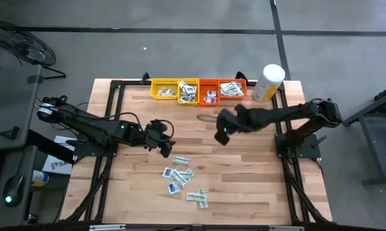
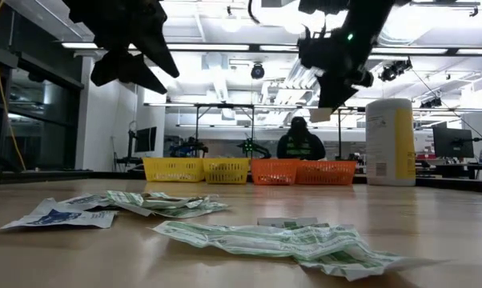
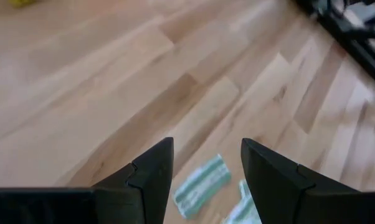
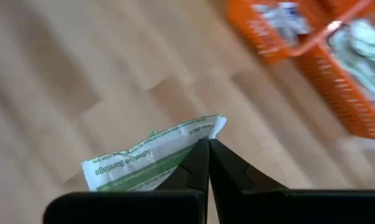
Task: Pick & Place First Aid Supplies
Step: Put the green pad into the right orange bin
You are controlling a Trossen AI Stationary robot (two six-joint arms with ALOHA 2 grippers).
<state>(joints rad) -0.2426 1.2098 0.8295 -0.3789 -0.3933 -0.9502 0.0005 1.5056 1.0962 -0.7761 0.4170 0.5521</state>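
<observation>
My right gripper (image 1: 222,136) hangs above the table's middle, short of the trays, shut on a white-and-green strip packet (image 4: 150,158). That packet also shows as a pale tab (image 2: 321,114) under the fingers in the low view. My left gripper (image 1: 164,146) hovers open, left of centre, above the far edge of a loose scatter of first aid supplies (image 1: 180,178) lying flat on the wood. One green-striped packet (image 3: 203,183) lies on the table below its spread fingers, untouched. My right gripper pinches the strip packet between its two fingers at one corner of its end (image 4: 199,138). The fingers (image 4: 228,168) slant down from above. The packet is lifted clear of the table and sticks out to the left of the fingertips, roughly flat.
Two yellow trays (image 1: 164,88) and two orange trays (image 1: 231,88), all holding packets, stand in a row at the far edge. A tall white-and-yellow canister (image 1: 268,82) stands to their right. Bare wood lies between the trays and the scatter.
</observation>
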